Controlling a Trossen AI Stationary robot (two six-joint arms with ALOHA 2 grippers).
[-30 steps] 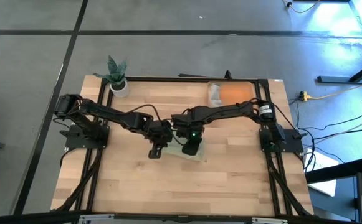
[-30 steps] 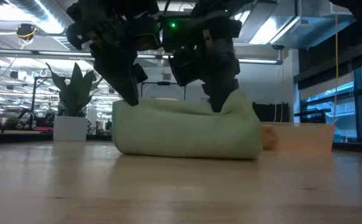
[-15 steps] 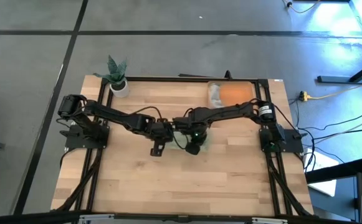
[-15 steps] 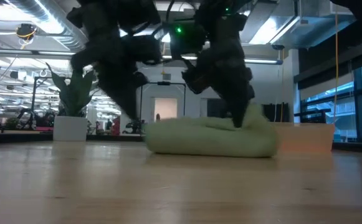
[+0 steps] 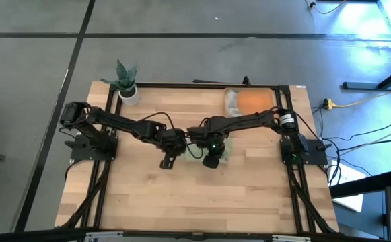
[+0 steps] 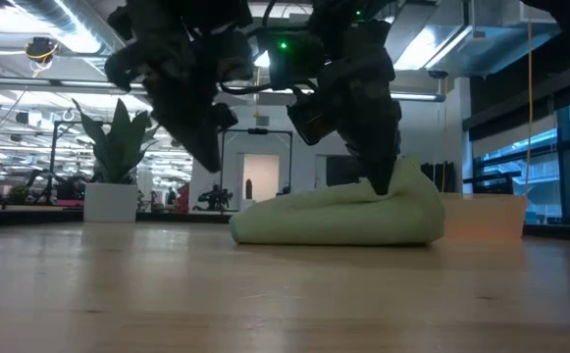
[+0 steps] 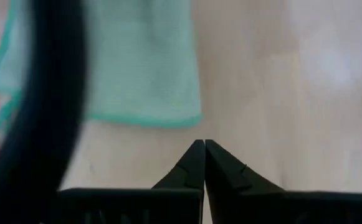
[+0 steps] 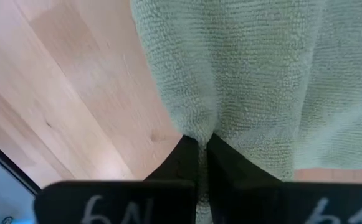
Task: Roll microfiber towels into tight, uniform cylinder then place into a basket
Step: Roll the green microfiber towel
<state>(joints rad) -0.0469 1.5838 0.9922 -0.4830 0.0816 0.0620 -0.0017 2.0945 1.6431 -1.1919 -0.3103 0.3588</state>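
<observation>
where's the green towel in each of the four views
High: green towel at table centre, mostly hidden under the right gripper.
Low: lumpy roll right of centre, right gripper pinching its right end.
Left wrist: flat, ahead of the shut left gripper, apart from it.
Right wrist: fills the right part of the frame, a fold pinched between the fingers.
Shared landmark: the wooden table.

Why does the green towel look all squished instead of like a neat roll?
The green towel is a lumpy, sagging heap mid-table, higher at one end where the right gripper pinches a fold. The left gripper is shut on nothing, just beside the towel. Nothing looks spilled or broken.
</observation>
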